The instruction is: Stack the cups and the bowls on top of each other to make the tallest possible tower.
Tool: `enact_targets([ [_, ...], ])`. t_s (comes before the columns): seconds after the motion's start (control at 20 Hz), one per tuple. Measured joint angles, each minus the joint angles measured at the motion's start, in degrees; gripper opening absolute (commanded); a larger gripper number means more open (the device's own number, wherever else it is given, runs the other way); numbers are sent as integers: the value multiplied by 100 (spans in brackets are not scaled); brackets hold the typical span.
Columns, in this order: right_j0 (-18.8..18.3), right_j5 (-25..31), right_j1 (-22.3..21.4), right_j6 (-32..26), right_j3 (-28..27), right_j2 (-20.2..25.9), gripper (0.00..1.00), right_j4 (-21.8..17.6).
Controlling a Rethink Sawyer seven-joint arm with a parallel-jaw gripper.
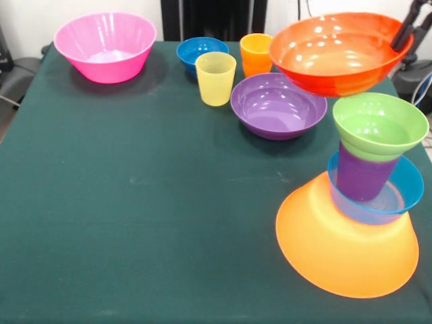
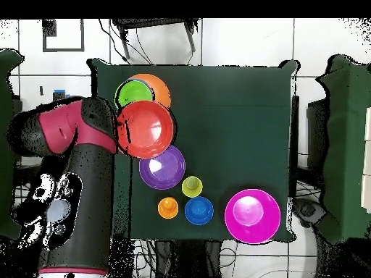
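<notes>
**Orange-red bowl held aloft beside the tower**

Gripping the right rim of the orange-red bowl (image 1: 334, 52), the tool (image 1: 405, 32) was pinched onto that edge at the top right of the front view, and the bowl hung tilted in the air above the worktop (image 1: 135, 223).

From left to right along the far side, the large pink bowl (image 1: 105, 46) sat upright near the corner. The dark blue bowl (image 1: 200, 52) stood next, with the yellow cup (image 1: 215, 78) just in front of it and the orange cup (image 1: 255, 52) just beside it. The purple bowl (image 1: 278, 105) rested upright, partly under the lifted bowl.

At the right edge stood the tower (image 1: 368, 196): the yellow-orange bowl (image 1: 344, 250) upside down as its base, the light blue bowl (image 1: 405, 192) upright on that, the purple cup (image 1: 361, 177) inside it, and the green bowl (image 1: 380, 125) on top.
</notes>
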Motion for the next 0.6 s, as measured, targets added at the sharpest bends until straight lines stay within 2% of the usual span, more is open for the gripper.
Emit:
enact_targets([
  [0.25, 194, -143, 15, 22, -2, -90, 0, 0],
  [0.6, 219, -143, 36, 22, -45, -160, 0, -5],
])
